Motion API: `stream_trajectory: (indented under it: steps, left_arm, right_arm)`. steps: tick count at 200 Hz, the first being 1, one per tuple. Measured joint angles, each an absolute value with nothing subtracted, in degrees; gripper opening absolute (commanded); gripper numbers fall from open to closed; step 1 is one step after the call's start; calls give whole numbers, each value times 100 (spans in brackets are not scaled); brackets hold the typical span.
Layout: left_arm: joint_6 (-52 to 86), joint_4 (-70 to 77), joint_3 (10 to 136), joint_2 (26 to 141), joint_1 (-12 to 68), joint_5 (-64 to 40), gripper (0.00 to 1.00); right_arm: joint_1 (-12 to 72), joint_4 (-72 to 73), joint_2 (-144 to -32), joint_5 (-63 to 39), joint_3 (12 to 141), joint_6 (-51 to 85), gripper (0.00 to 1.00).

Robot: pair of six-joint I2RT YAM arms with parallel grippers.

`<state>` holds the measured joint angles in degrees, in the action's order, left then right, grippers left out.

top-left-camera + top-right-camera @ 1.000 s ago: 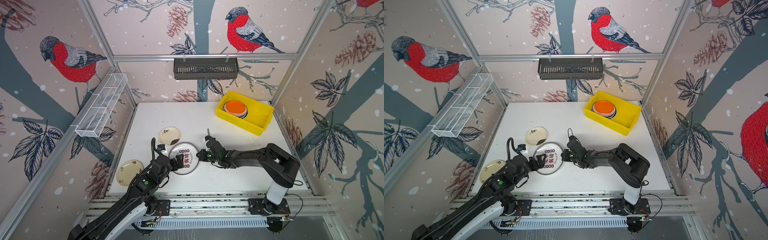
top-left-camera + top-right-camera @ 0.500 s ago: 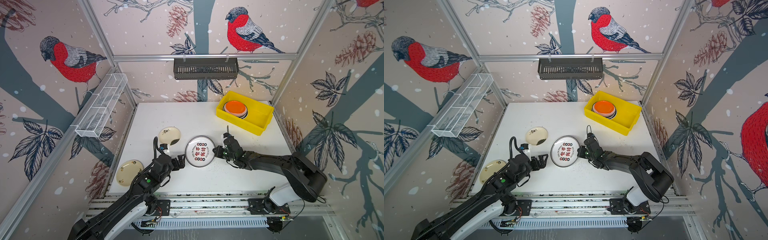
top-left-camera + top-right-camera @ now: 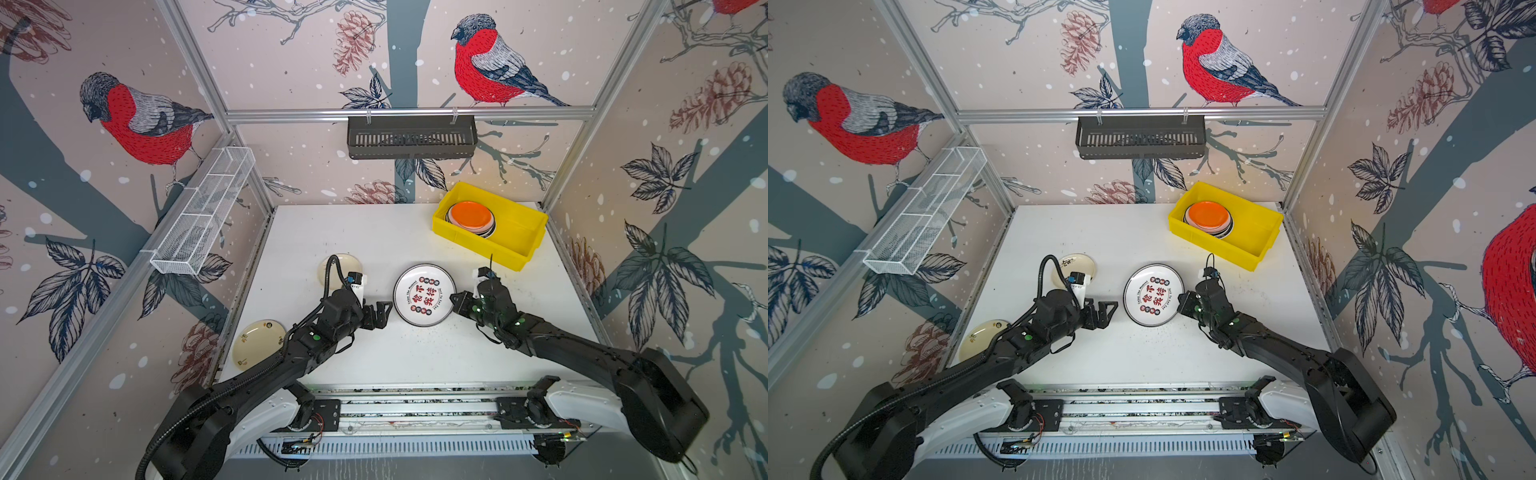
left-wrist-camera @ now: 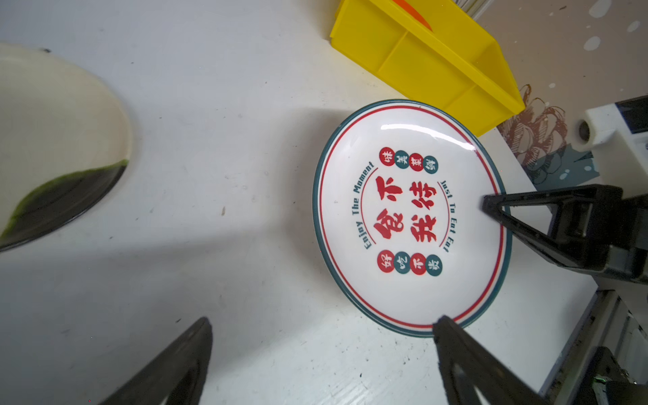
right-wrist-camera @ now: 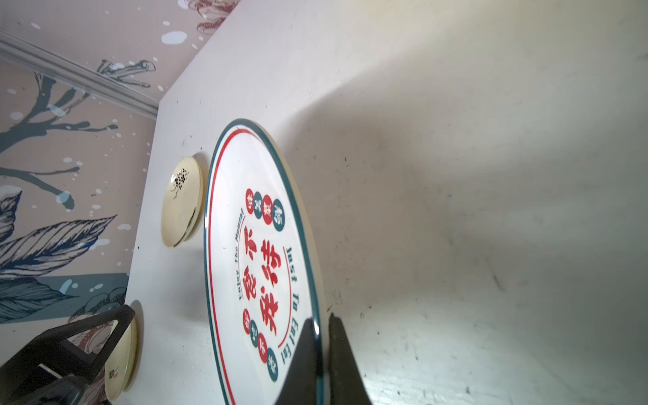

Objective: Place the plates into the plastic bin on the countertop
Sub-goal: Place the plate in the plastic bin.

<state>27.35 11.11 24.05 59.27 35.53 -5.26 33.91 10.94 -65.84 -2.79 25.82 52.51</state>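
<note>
A white plate with red characters (image 3: 424, 295) (image 3: 1153, 295) hangs a little above the countertop (image 3: 374, 232), casting a shadow. My right gripper (image 3: 454, 300) (image 5: 321, 319) is shut on its right rim. My left gripper (image 3: 382, 316) (image 4: 324, 319) stands open just left of that plate, with nothing between its fingers. The yellow plastic bin (image 3: 490, 249) (image 3: 1221, 249) sits at the back right and holds a stack of plates topped by an orange one (image 3: 469, 216). Two cream plates lie on the left, one (image 3: 338, 266) partly behind my left arm, one (image 3: 257, 343) at the front left edge.
A black slatted basket (image 3: 411, 137) hangs on the back rail. A long white wire-mesh basket (image 3: 203, 220) is fixed along the left wall. Aluminium rails edge the table on the left, right and front.
My right gripper has carried the red-character plate to the right and back, away from my left gripper and nearer the bin. The left gripper has stayed open and moved a little to the right, after the plate.
</note>
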Motion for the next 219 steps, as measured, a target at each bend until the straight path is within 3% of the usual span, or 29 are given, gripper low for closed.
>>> stream_trajectory:
  steps: [102,219]
  left_arm:
    - [1898,3050,1826,6643,3660,-1133,98]
    - [1656,3959,1369,6543,3736,-1284,98]
  right_arm:
    - [2353,-152,-5098,-403,2943,5059,0]
    - [67,-97,-6584,-1896,4445,4635,0]
